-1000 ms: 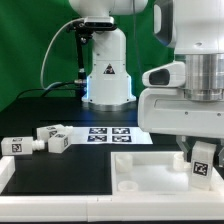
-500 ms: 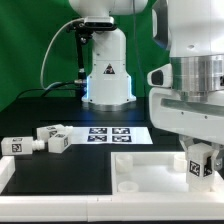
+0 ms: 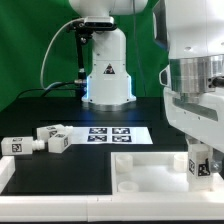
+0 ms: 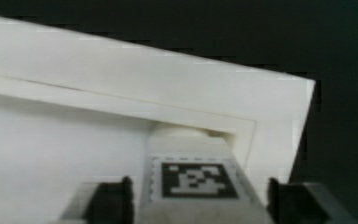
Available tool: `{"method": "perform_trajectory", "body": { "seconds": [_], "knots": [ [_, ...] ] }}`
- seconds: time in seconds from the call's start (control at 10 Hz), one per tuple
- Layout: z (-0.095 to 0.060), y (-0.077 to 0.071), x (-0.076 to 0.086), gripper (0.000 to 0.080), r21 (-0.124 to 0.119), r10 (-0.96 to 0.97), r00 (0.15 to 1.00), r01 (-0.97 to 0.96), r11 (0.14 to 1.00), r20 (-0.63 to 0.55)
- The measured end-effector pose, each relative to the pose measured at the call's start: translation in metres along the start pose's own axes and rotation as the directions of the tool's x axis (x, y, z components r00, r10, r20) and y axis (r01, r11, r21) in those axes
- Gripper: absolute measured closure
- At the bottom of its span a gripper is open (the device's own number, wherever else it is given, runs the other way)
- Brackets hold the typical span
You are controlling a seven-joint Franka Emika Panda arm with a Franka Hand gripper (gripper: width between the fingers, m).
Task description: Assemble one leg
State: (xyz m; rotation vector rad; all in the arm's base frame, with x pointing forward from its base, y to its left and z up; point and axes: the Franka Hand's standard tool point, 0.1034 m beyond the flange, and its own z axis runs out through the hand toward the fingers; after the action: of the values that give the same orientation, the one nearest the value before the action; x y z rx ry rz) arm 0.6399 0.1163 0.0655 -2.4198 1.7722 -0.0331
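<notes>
My gripper point(image 3: 200, 170) is shut on a leg point(image 3: 201, 163), a small white block with a square tag, at the exterior view's right. It holds the leg upright over the near right corner of the large white tray-like piece point(image 3: 150, 172). In the wrist view the leg point(image 4: 197, 172) points down at the tray's inner corner point(image 4: 247, 122), between the two dark fingers point(image 4: 108, 200) of the gripper point(image 4: 208, 208). Whether the leg's lower end touches the tray is hidden.
Several more tagged legs point(image 3: 52, 139) lie on the black table at the exterior view's left. The marker board point(image 3: 110, 133) lies flat behind the tray. A white robot base point(image 3: 107, 75) stands at the back.
The gripper with the leg has turned in place over the tray's corner.
</notes>
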Motion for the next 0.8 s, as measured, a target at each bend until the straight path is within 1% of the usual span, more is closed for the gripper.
{"method": "perform_trajectory", "body": {
  "seconds": [0.1,0.2,0.3,0.6,0.7,0.8],
  "knots": [
    [-0.0013,-0.0010,0.0025,0.0281,0.003,-0.173,0.985,0.173,0.985,-0.001],
    [-0.0027,-0.0023,0.0036,0.0281,0.004,-0.337,0.941,0.337,0.941,-0.003],
    [-0.0035,-0.0026,0.0061,0.0172,0.003,-0.511,0.860,0.511,0.860,-0.002],
    [-0.0025,-0.0012,0.0073,0.0151,0.001,-0.659,0.752,0.659,0.752,-0.002],
    [-0.0037,-0.0022,0.0083,0.0151,-0.007,-0.758,0.652,0.758,0.652,-0.007],
    [-0.0075,-0.0058,0.0088,0.0151,-0.017,-0.871,0.490,0.871,0.491,-0.015]
  ]
}}
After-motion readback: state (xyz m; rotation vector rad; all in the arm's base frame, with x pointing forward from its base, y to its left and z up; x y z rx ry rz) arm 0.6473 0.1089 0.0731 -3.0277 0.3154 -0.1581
